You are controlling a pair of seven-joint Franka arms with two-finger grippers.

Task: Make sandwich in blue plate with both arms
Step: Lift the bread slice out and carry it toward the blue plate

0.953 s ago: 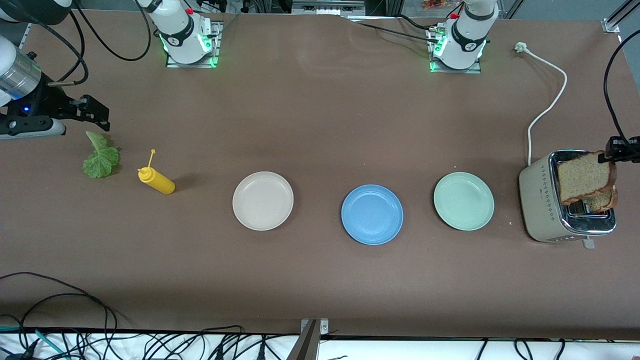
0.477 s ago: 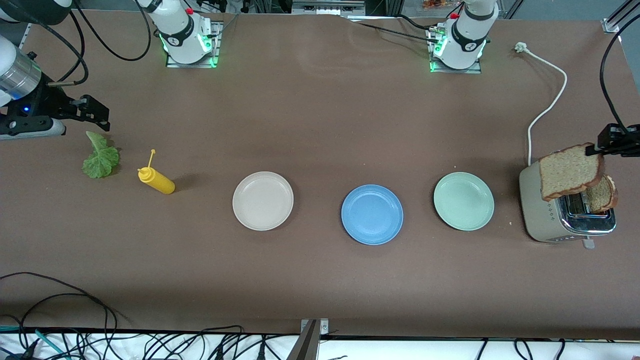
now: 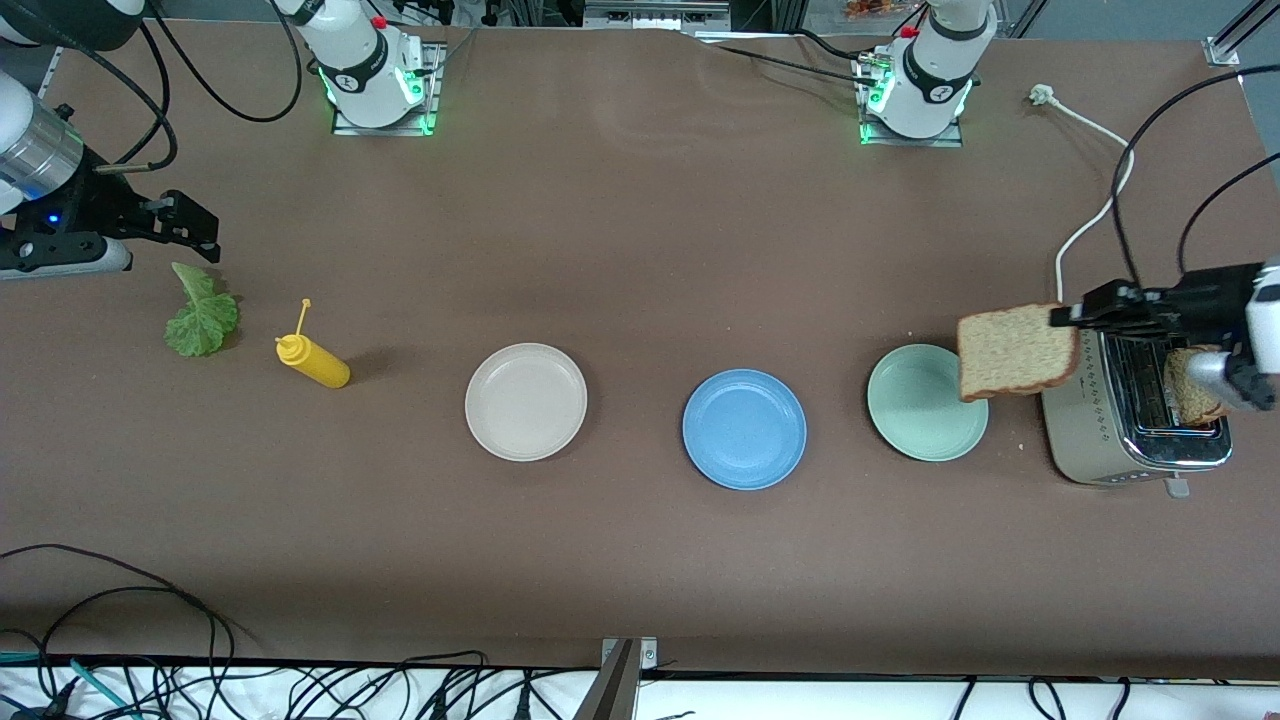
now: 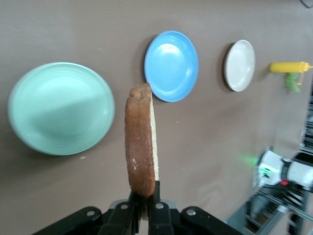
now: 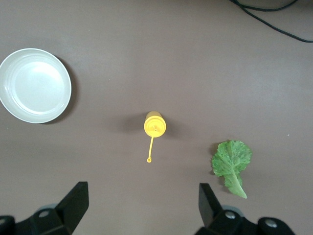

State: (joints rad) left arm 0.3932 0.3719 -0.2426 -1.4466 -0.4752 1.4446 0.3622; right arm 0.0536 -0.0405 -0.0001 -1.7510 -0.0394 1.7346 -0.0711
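Observation:
My left gripper (image 3: 1064, 317) (image 4: 145, 197) is shut on the top edge of a brown bread slice (image 3: 1015, 352) (image 4: 141, 142). The slice hangs upright in the air over the rim of the mint-green plate (image 3: 915, 415), beside the toaster (image 3: 1085, 425). A second bread slice (image 3: 1192, 398) stands in the toaster slot. The blue plate (image 3: 744, 429) (image 4: 171, 66) lies bare at the table's middle. My right gripper (image 3: 196, 228) (image 5: 142, 200) hangs open, with nothing between its fingers, above the table near the lettuce leaf (image 3: 202, 315) (image 5: 231, 159).
A cream-white plate (image 3: 526, 401) (image 5: 34, 85) lies toward the right arm's end of the blue plate. A yellow squeeze bottle (image 3: 315, 362) (image 5: 155, 123) lies beside the lettuce. The toaster's white cord (image 3: 1095, 215) runs toward the table's far edge. Cables hang along the table's near edge.
My left gripper has lifted the bread slice out of the toaster and carried it toward the mint-green plate. The right arm has stayed still.

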